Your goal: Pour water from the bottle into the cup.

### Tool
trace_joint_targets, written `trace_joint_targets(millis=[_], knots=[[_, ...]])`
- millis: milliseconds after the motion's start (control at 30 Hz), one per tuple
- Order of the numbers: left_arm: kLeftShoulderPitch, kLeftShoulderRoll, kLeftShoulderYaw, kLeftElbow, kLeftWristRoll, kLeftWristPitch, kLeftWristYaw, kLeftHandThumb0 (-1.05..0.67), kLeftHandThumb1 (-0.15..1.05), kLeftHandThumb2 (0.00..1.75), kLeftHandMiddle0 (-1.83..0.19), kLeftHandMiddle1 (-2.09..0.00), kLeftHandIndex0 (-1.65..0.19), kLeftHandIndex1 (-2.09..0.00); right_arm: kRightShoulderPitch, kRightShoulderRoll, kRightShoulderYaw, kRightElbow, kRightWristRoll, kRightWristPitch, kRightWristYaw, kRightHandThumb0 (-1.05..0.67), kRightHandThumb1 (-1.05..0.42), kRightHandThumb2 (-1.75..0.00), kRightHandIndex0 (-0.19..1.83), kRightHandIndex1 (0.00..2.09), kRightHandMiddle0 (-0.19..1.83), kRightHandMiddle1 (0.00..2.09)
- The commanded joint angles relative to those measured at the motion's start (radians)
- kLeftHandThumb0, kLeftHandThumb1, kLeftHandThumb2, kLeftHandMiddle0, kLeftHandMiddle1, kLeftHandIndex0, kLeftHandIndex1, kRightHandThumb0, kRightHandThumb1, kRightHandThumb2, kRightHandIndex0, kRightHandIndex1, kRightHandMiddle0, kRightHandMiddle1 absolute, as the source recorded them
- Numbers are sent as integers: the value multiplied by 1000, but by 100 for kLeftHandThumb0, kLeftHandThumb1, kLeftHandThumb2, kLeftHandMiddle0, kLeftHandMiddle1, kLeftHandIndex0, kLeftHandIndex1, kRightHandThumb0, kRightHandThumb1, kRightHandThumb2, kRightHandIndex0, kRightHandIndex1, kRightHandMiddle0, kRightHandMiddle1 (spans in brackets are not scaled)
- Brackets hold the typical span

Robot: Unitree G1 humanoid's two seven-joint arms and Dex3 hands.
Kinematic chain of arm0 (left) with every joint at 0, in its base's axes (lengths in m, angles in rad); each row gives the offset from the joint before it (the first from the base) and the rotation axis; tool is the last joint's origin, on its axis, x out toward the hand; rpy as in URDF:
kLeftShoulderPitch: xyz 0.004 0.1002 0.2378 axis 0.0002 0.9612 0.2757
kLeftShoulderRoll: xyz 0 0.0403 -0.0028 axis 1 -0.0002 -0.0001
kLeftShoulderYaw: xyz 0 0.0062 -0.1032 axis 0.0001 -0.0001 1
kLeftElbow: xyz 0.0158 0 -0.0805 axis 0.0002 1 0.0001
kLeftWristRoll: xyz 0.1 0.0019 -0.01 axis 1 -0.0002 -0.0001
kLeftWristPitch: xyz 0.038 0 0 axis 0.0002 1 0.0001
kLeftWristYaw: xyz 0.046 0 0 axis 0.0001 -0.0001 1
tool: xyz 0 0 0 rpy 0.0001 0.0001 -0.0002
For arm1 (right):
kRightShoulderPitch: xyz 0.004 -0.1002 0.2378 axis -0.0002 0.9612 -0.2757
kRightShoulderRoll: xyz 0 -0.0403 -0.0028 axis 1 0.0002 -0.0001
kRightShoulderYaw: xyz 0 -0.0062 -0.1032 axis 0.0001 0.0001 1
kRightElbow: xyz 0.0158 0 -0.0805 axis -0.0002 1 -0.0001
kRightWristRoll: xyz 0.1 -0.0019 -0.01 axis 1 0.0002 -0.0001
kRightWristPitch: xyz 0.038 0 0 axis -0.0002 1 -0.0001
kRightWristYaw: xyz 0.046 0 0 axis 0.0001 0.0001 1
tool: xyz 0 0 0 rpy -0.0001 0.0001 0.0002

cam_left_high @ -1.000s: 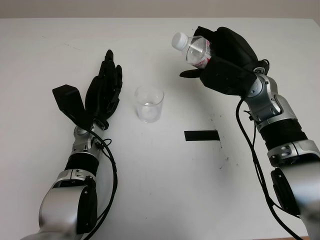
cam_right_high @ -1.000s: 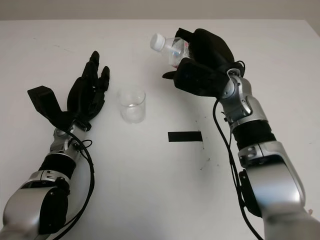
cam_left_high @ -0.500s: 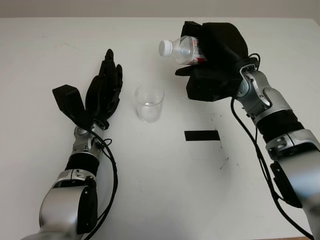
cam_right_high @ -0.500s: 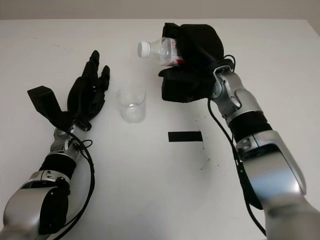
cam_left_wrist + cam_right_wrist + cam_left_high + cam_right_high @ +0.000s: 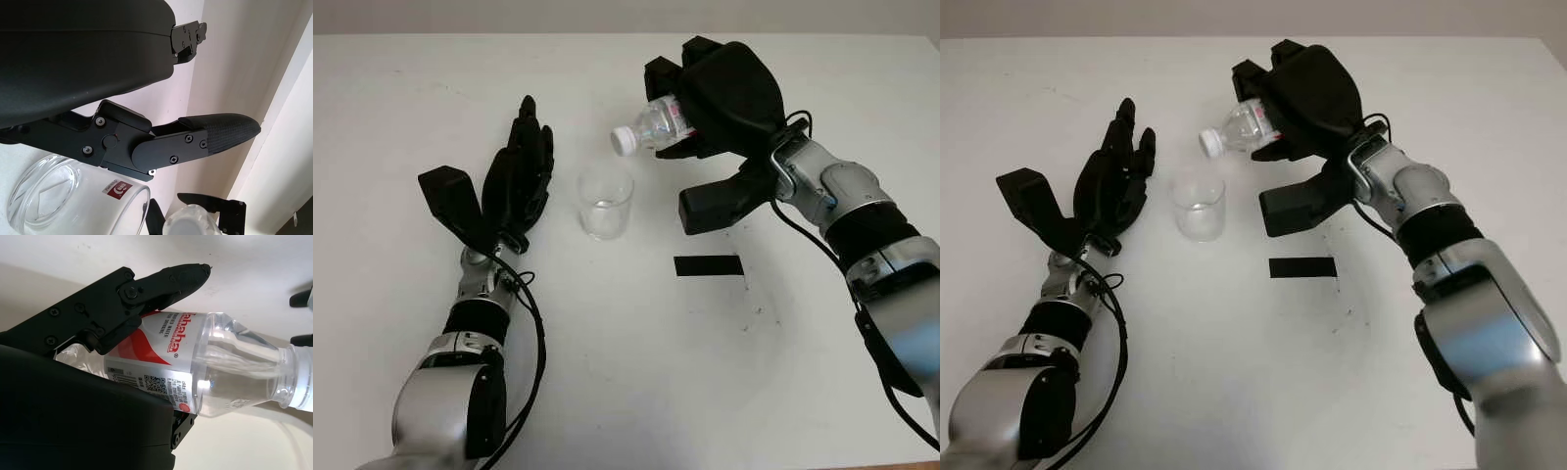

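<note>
Right hand (image 5: 720, 93): clamped around the clear plastic water bottle with a red-and-white label (image 5: 656, 123), held above the white surface (image 5: 626, 372), tipped neck-down.
Bottle mouth: white cap on, just above and right of the clear glass cup (image 5: 606, 203).
Left hand (image 5: 517, 176): open, just left of the cup.
Black tape strip (image 5: 709, 265): right of the cup.

- The bottle (image 5: 195, 367) carries a red and white label; on its white part red letters read "ahaha", the start hidden behind a finger (image 5: 146, 289) of the right hand (image 5: 724, 93).
- Beside that word run smaller lines, too fine to read.
- The same label bears a QR code and a barcode.
- The cup (image 5: 73, 200) has a small red sticker with a white mark that cannot be made out.
</note>
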Motion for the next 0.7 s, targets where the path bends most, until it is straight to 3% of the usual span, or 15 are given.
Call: trace_joint_targets(millis=[0,267,667], knots=[[21,-2,-1,-11,-1,-8,-3,-84,105,62,19,0,19,0,-44,-20,20,-1,-23,-5,-31,-39,-91,-33,131,209,88,209],[27,-4,-8,-19,7,-4,10,-85,105,63,19,0,19,0,-46,-13,57,4,-53,-11,-101,-37,-93,-32,138,209,86,209],[33,-5,-12,-25,6,-4,21,-82,105,65,19,0,19,0,-48,-5,86,-21,-104,26,-174,-38,-94,-25,127,209,49,209]])
